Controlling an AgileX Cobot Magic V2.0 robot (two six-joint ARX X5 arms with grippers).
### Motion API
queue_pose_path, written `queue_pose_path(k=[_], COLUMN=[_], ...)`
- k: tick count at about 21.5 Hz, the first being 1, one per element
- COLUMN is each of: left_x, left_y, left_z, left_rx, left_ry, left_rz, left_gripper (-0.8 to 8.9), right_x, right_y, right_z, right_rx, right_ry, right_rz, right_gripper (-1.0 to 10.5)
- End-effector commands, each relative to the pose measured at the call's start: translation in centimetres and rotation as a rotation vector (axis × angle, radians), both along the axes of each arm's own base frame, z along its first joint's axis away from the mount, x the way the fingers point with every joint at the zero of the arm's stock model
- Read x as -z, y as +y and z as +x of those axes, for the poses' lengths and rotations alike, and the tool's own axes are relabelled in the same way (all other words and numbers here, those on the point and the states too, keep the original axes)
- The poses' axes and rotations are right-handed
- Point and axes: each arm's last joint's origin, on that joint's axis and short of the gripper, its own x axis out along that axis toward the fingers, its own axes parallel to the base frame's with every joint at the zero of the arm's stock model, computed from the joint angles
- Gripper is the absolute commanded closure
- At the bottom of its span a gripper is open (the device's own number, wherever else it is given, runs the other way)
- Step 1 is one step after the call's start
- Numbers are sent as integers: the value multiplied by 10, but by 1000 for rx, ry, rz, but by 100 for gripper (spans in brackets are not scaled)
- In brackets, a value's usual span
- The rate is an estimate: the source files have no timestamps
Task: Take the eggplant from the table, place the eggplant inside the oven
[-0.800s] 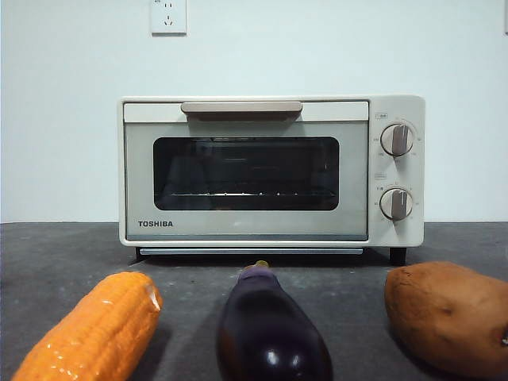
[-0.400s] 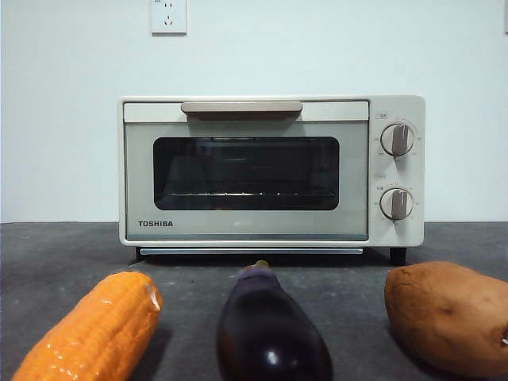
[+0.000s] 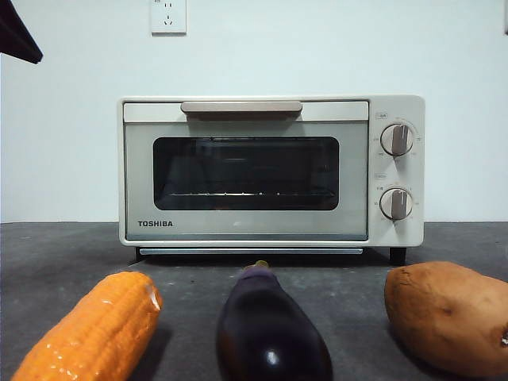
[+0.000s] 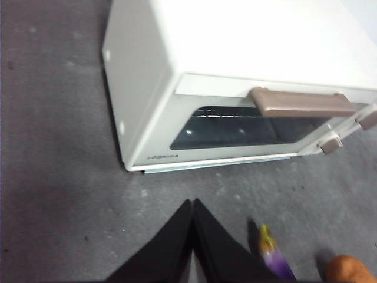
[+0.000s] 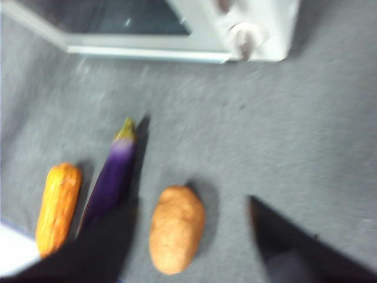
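Hovering above the table (image 4: pixel 59 177), my left gripper (image 4: pixel 193 203) has its jaws pressed together, with the oven (image 4: pixel 235 65), door closed, just ahead of the tips and the eggplant (image 4: pixel 274 256) off to one side. My right gripper (image 5: pixel 191 203) hangs with jaws spread wide and empty; the eggplant (image 5: pixel 112 177) lies beside one jaw, between the corn cob (image 5: pixel 57 206) and the sweet potato (image 5: pixel 175 229).

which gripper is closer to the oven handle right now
Left. The left gripper, shut, hangs above the table before the oven handle. The right gripper, open, hangs farther back over the eggplant and sweet potato.
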Motion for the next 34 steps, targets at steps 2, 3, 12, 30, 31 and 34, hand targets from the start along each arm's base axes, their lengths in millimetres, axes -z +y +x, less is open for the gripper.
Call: queue_pose_path(k=[2, 3, 12, 30, 31, 34], left_x=[-6, -6, -6, -6, -6, -6], left_y=[-5, -6, -8, -8, -8, -8], left_z=[2, 2, 1, 1, 1, 1], left_rx=[34, 38, 50, 51, 51, 51], left_ry=[-25, -25, -25, -22, -22, -23], left_rz=[5, 5, 5, 8, 8, 9], left_gripper=[808, 808, 808, 808, 808, 807], right_x=[-3, -3, 29, 131, 135, 139], right_y=[17, 24, 120, 241, 242, 245], right_z=[10, 13, 23, 38, 38, 40], right_rx=[-77, -98, -227, -254, -260, -267], right_ry=[7, 10, 127, 257, 267, 267], right_rz=[67, 88, -69, -390, -388, -381], right_gripper=[535, 535, 539, 549, 549, 551])
